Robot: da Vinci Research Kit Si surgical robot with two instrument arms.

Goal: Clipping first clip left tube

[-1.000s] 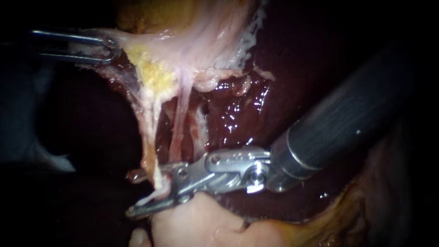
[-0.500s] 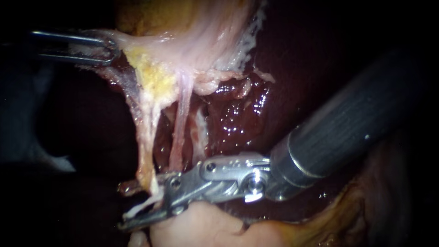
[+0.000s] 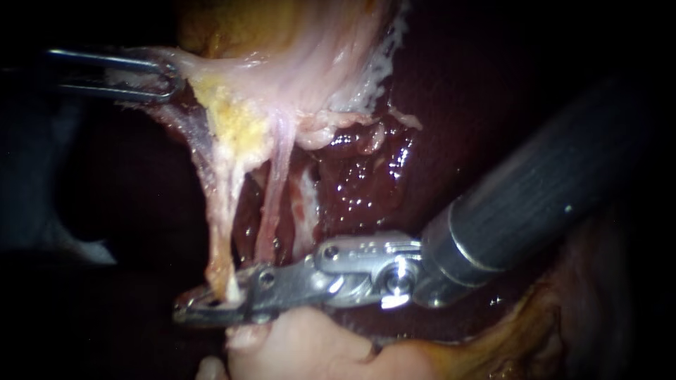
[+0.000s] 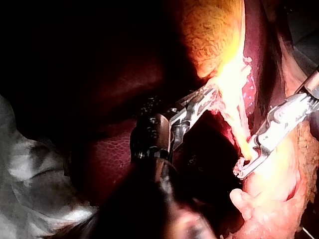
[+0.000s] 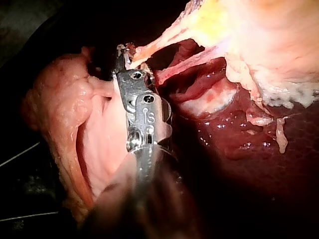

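Jaws of the right instrument [image 3: 204,306] are pressed together across the low end of the left tube [image 3: 220,218], one jaw on each side, the tube pinched between them, tips poking out past it to the left. The right wrist view agrees: the jaw tips are closed on the whitish strand, with no gap showing. The left tube is the pale yellowish strand running down from the fatty patch, left of the pinker right tube [image 3: 271,204]. The right tube runs down close behind the instrument near the jaw hinge and does not look caught, though the overlap there is hard to read. The left instrument [image 3: 165,77], far upper left, has its looped jaws clamped on the pale sheet of tissue [image 3: 282,77] above the tubes and holds it up and left, so both tubes hang taut in front of the dark liver [image 3: 359,176]. A fleshy pale lump [image 3: 303,345] sits just under the right instrument, touching its underside. Progress, as a judgement: approach and placement done, squeeze under way or just finished. No clip is visible, as the metal of the jaws hides that spot, so whether one is seated cannot be told. Left to do: open the jaws, back off to the right, and check that a clip sits square across the left tube alone.
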